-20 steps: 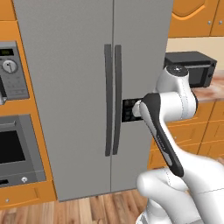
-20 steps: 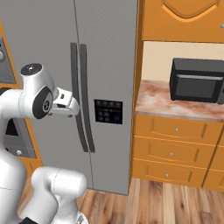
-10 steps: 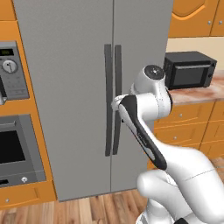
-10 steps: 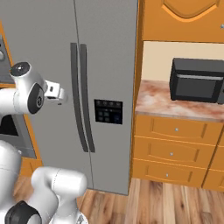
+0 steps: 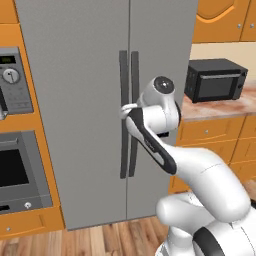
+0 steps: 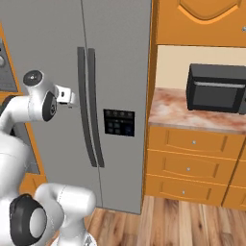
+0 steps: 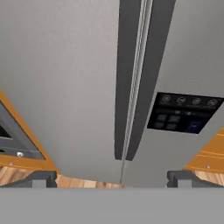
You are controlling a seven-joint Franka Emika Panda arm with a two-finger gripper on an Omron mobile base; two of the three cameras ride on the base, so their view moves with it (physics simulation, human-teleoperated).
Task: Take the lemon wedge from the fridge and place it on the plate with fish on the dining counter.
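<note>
The tall grey fridge (image 5: 80, 75) (image 6: 120, 57) (image 7: 65, 87) stands straight ahead with both doors closed, so the lemon wedge is hidden behind them. Its two long dark handles (image 5: 128, 115) (image 6: 89, 96) (image 7: 135, 78) run side by side down the middle seam. My gripper (image 5: 124, 109) (image 6: 69, 97) (image 7: 111, 177) is open and empty, held just in front of the left door beside its handle, at about mid-height of the handles and touching nothing. The plate, the fish and the dining counter are out of view.
A grey wall oven (image 5: 20, 165) is set in orange cabinets left of the fridge. To the right, a black microwave (image 5: 215, 80) (image 6: 216, 89) sits on an orange drawer counter (image 6: 192, 144). A dark control panel (image 6: 119, 122) (image 7: 183, 113) is on the right door.
My arm has swung left across the fridge front, from the right door's control panel to the handles at the middle seam. The fridge doors stay closed.
</note>
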